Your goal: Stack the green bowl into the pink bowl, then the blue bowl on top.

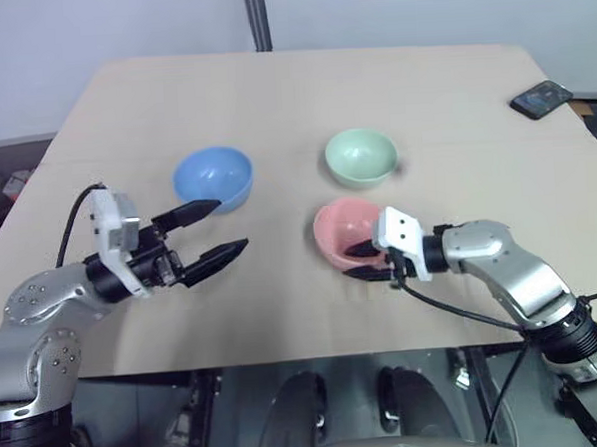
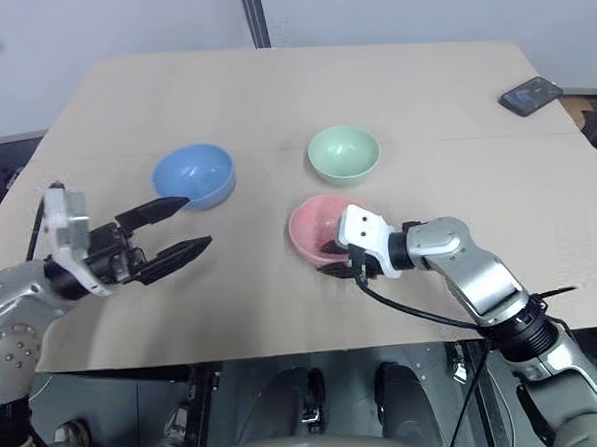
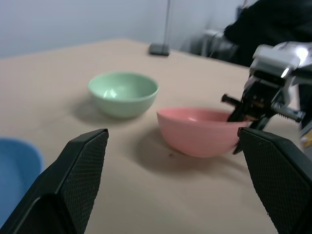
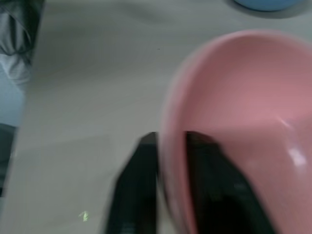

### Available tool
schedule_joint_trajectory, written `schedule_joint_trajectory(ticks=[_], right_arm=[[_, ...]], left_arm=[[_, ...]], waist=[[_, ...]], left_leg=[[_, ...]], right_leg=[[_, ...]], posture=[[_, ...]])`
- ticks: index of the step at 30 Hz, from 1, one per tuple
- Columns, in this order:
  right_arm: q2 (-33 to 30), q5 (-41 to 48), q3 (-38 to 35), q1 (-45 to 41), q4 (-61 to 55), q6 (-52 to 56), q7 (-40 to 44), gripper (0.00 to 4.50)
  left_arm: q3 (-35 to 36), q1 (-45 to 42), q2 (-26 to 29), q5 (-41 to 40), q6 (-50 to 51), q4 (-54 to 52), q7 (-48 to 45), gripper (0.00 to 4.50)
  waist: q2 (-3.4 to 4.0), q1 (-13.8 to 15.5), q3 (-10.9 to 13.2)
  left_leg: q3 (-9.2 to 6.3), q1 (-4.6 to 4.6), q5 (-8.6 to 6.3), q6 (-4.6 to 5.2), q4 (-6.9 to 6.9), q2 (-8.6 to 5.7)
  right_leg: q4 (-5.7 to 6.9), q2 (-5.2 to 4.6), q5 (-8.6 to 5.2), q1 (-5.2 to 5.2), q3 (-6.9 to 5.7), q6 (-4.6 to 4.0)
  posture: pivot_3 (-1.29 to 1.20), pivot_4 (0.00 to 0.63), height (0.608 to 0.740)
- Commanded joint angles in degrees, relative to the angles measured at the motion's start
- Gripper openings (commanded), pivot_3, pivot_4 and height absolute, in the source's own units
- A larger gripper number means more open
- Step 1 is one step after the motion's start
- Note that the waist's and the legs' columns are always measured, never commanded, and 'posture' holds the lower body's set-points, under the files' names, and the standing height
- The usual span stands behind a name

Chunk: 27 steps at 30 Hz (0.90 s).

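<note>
your right gripper (image 1: 364,261) pinches the pink bowl (image 1: 341,231) by its near rim. your left gripper (image 1: 219,229) hangs spread wide, near the blue bowl (image 1: 213,177).

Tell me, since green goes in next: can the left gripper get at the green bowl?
Probably yes: the left gripper is open and free, with bare table toward the green bowl; the blue bowl sits beside that path.

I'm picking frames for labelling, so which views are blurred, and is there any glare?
Right wrist view: motion-smeared, the pink bowl soft-edged with a small highlight inside. Left wrist view: bowls fairly crisp, the right gripper slightly soft. Both eye views: even light, soft shadows, no glare.
</note>
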Motion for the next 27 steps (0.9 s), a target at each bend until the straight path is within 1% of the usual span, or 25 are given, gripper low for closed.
schedule_joint_trajectory(ticks=[1,3,6,8,9,11,12,15,18,20,23,27], right_arm=[[0.3,3.6,-4.8,0.1,-3.9,2.4,-1.1,2.76],[0.4,7.3,-8.8,1.5,-7.4,4.3,-2.0,3.66],[-0.5,12.7,-15.4,4.0,-13.1,6.6,-3.1,3.66],[-1.0,15.2,-19.2,5.8,-16.4,7.8,-4.6,3.66],[-1.2,15.9,-20.5,6.6,-17.6,8.2,-5.5,3.66],[-0.9,16.4,-23.1,8.2,-19.5,9.0,-8.8,3.66],[-0.8,16.1,-24.2,9.1,-20.1,9.2,-10.6,3.66],[-0.5,13.4,-25.6,11.5,-20.8,8.5,-15.7,3.66],[0.2,10.6,-25.8,13.1,-20.6,6.5,-19.9,3.66],[0.8,9.6,-25.9,14.0,-21.1,6.0,-22.1,3.66],[0.1,8.2,-27.9,17.4,-22.8,4.3,-23.7,3.66],[-1.3,7.4,-30.5,22.0,-26.0,4.7,-25.3,3.66]], left_arm=[[-2.3,-2.0,1.7,5.4,-1.0,-1.8,3.8,4.50],[-5.0,-4.0,3.2,10.9,-1.6,-1.9,6.8,4.50],[-9.6,-10.7,5.8,16.3,-0.5,0.8,8.9,4.50],[-15.0,-18.1,7.7,22.4,-2.3,5.3,8.7,4.50],[-18.2,-21.6,8.7,25.8,-4.4,8.0,7.3,4.50],[-24.9,-30.2,8.7,32.3,-11.5,15.9,3.6,4.50],[-28.0,-34.9,7.6,35.5,-15.6,21.0,2.4,4.50],[-37.2,-48.6,1.5,45.5,-29.0,38.5,1.1,4.50],[-44.1,-58.8,-5.1,53.6,-42.3,55.4,1.8,4.50],[-46.4,-63.0,-8.5,56.5,-48.9,64.3,2.7,4.50],[-49.8,-68.9,-13.3,62.1,-56.5,75.7,6.7,4.50],[-53.1,-73.9,-17.6,68.4,-61.8,84.7,13.0,4.50]], waist=[[0.00,-0.1,0.0],[0.00,-0.1,0.0],[-0.02,0.1,0.0],[-0.03,0.1,0.0],[-0.04,0.1,0.0],[-0.05,0.0,0.0],[-0.05,0.0,0.0],[-0.09,0.3,0.0],[-0.10,0.2,0.0],[-0.11,-0.1,0.0],[-0.15,-0.2,0.0],[-0.17,-0.1,0.0]], left_leg=[[0.01,0.00,0.00,0.00,0.00,0.00],[0.01,-0.01,0.00,0.00,-0.01,-0.01],[-0.03,-0.01,0.00,0.00,-0.02,-0.01],[-0.07,-0.01,0.00,0.00,-0.02,-0.01],[-0.08,0.02,0.00,-0.01,-0.02,-0.02],[-0.07,0.05,0.01,-0.03,-0.02,-0.10],[-0.05,0.07,0.02,-0.02,-0.02,-0.16],[0.11,0.01,0.02,-0.01,0.01,-0.29],[0.23,-0.05,0.02,0.00,0.02,-0.32],[0.21,-0.13,0.02,0.02,0.02,-0.33],[0.23,-0.18,0.01,0.02,-0.05,-0.31],[0.21,-0.26,0.00,0.04,-0.06,-0.30]], right_leg=[[-0.02,0.00,0.00,0.00,0.00,0.01],[-0.03,0.00,0.01,0.00,0.00,0.01],[0.00,0.01,0.01,0.00,-0.04,0.02],[0.00,0.01,0.01,0.03,-0.10,0.02],[0.01,0.02,0.01,0.04,-0.11,0.02],[0.04,0.04,0.01,0.11,-0.13,0.02],[0.04,0.05,0.01,0.10,-0.11,0.03],[0.03,0.05,0.01,0.13,-0.18,0.03],[-0.03,0.07,0.01,0.10,-0.15,0.05],[-0.04,0.07,0.00,0.05,-0.15,0.06],[-0.04,0.07,0.00,-0.06,-0.14,0.07],[-0.04,0.03,0.00,-0.13,-0.18,0.10]], posture=[[0.00,0.150,0.740],[0.00,0.150,0.740],[0.00,0.150,0.740],[0.00,0.150,0.740],[0.00,0.150,0.740],[0.00,0.150,0.740],[0.00,0.150,0.740],[0.00,0.150,0.740],[0.00,0.150,0.740],[0.00,0.150,0.740],[0.00,0.150,0.740],[0.00,0.150,0.740]])
